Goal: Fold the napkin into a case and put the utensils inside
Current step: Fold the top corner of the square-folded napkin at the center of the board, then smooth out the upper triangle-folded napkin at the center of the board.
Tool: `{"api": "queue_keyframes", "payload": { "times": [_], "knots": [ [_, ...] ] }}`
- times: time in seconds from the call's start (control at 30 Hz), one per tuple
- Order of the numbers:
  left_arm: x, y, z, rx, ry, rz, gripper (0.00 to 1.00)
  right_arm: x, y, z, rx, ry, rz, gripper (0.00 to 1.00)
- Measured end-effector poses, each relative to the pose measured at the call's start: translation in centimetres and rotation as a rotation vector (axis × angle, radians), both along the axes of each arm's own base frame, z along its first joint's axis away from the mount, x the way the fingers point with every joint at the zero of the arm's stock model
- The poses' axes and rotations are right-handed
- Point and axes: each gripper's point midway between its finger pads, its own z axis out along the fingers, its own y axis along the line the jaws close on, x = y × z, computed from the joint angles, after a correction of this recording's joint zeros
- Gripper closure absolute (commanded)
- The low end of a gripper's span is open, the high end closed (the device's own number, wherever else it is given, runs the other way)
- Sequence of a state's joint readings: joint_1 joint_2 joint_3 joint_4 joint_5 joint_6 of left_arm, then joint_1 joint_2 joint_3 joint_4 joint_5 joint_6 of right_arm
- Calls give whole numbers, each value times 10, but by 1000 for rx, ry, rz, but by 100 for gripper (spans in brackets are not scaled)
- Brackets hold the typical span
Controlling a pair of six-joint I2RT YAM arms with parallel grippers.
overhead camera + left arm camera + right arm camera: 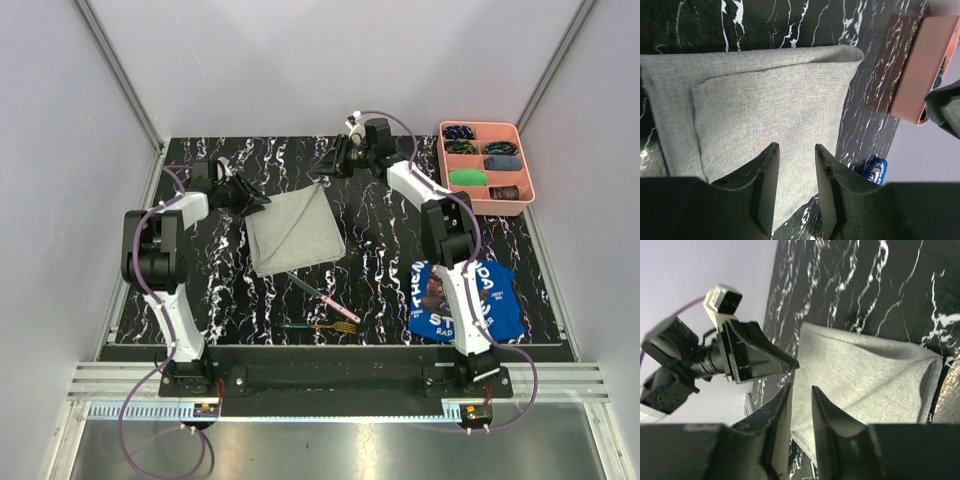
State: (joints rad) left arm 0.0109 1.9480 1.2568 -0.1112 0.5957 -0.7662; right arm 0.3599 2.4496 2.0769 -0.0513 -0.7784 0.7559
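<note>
The napkin (pixel 295 235) lies partly folded mid-table, its upper layer loose along the edges. My left gripper (pixel 796 146) hangs unclenched above it. The right gripper (pixel 800 386) sits at the far corner with jaws narrowly parted (whether cloth is pinched, I cannot tell). If either finger drags, I expect the fold to slip open, or the cloth to bunch toward the knife (pixel 330 300) and fork (pixel 315 326) lying nearby.

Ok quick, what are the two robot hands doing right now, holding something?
Left hand: open, holding nothing, over the napkin.
Right hand: open a little, holding nothing.
</note>
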Motion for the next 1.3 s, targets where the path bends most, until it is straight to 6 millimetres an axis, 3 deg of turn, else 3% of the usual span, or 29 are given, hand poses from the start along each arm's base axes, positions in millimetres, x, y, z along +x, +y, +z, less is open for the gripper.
{"api": "queue_keyframes", "payload": {
  "times": [0.3, 0.43, 0.57, 0.77, 1.0, 1.3],
  "knots": [
    [6, -4, -27, -6, 59, -1, 64, -13, 20, -78, -1, 111, 79, 83],
    [4, -9, -25, -5, 56, -13, 62, -8, 26, -97, 16, 130, 88, 84],
    [-10, -22, -14, -4, 46, -52, 62, 4, 31, -99, 35, 114, 82, 84],
    [-54, -45, 3, -3, 23, -141, 61, 13, 35, -94, 57, 108, 71, 87],
    [-91, -47, -24, 19, 111, -193, 62, 13, 36, -95, 65, 117, 66, 87],
    [-119, -34, -37, 83, 160, -204, 66, 8, 35, -111, 51, 148, 62, 87]
  ]
}}
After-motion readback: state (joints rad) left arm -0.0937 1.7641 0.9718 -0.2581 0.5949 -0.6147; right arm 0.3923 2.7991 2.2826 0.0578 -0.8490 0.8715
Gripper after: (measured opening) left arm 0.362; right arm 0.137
